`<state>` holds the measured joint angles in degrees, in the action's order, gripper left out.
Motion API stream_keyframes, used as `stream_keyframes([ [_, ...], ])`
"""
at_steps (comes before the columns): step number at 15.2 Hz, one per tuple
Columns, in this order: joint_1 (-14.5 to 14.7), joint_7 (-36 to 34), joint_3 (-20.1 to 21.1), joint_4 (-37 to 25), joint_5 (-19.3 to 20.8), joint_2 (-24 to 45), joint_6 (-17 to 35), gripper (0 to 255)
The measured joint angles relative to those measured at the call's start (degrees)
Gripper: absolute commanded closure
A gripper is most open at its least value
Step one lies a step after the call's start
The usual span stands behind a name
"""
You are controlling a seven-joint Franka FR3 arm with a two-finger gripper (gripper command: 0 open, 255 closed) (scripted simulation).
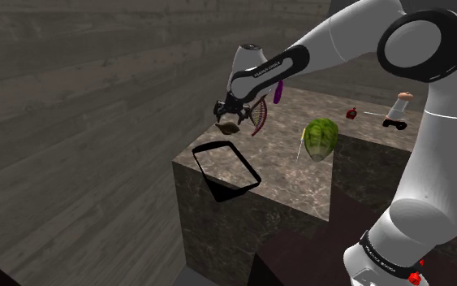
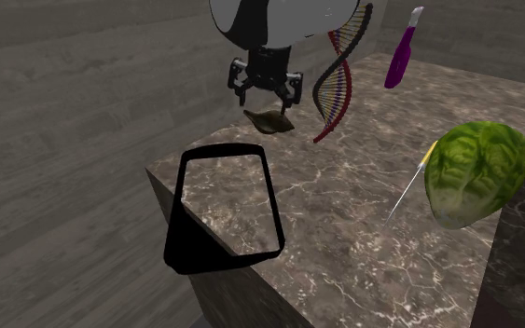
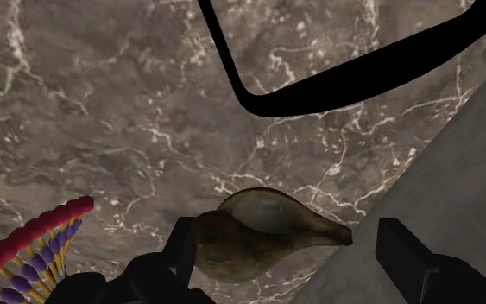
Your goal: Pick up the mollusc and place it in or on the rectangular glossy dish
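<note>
The olive-brown mollusc shell [image 2: 269, 121] sits at the far edge of the marble counter [image 2: 344, 233], directly under the black gripper [image 2: 268, 101]; whether it rests on the stone or is raised, I cannot tell. The fingers [image 3: 403, 252] stand apart with the shell between them, unclasped. In the second exterior view the black-rimmed rectangular dish [image 2: 204, 256] lies at the shell's 7 o'clock, apart from it; a helix model [image 2: 335, 84] stands at its 3 o'clock; a green leafy head [image 2: 475, 172] lies at 4 o'clock, well apart.

Free strip: bare marble top [image 2: 344, 242] is seen between shell [image 2: 269, 122] and black dish [image 2: 271, 200], centre-left of the second exterior view.
Near obstacle: helix model [image 2: 335, 84], just right of the shell.
Far obstacles: purple tool [image 2: 402, 51], upper right; green cabbage [image 2: 475, 172], right edge.
</note>
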<state>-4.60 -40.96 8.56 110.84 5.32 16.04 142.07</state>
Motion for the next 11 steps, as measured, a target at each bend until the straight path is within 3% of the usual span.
stream_keyframes([
  [10,0.2,-0.5,-0.3,-0.5,0.7,2.8,2.3,0],
  [11,0.2,-0.5,-0.3,-0.5,0.7,2.8,2.3,255],
])
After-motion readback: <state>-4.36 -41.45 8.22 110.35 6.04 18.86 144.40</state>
